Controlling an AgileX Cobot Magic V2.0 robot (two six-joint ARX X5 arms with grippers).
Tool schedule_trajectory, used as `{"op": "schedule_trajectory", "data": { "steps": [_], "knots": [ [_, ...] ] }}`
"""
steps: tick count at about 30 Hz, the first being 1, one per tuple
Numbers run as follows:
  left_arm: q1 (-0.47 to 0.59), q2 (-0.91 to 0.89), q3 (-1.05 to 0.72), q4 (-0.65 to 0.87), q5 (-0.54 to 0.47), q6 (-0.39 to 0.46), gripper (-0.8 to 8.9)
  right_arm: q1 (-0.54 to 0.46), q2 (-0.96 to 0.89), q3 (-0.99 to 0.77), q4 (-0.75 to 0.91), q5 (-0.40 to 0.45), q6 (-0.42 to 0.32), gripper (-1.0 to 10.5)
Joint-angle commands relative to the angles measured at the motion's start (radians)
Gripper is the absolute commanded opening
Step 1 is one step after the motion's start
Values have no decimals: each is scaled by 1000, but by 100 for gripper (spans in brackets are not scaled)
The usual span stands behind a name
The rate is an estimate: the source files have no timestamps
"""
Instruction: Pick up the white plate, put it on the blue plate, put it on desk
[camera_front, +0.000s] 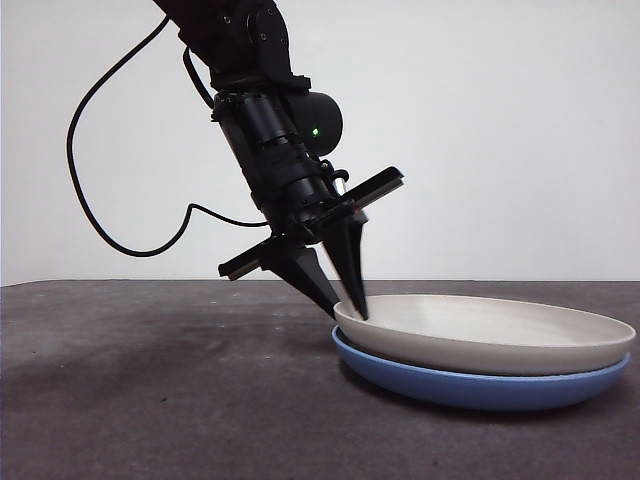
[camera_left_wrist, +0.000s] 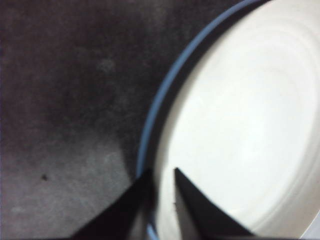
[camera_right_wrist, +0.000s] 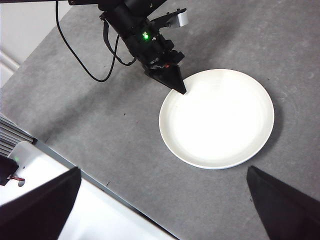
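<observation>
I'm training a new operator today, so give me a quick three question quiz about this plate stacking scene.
1. True or false: the white plate lies on the blue plate.
2. Which gripper straddles the white plate's rim? A) left B) right
3. Fill in: the right gripper waits high above the desk, jaws ____.

Key: 1 true. 2 A, the left gripper, one jaw inside the rim, one outside. 3 open.

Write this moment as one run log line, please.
white plate stacked on blue plate | left gripper fingers straddling white plate's rim | right gripper open, waiting above
</observation>
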Motion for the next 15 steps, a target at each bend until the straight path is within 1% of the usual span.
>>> {"op": "schedule_trajectory", "data": {
  "steps": [1, 4, 8, 15],
  "knots": [
    [-10, 23, 28, 7, -1, 13, 279, 4, 6, 21, 4, 0, -12, 682],
    [-10, 23, 36, 7, 0, 14, 371, 4, 6, 21, 4, 0, -12, 682],
    [-10, 23, 87, -32, 0, 34, 439, 4, 6, 21, 4, 0, -12, 682],
    [-10, 23, 247, -135, -2, 82, 448, 4, 6, 21, 4, -3, -12, 682]
  ]
}}
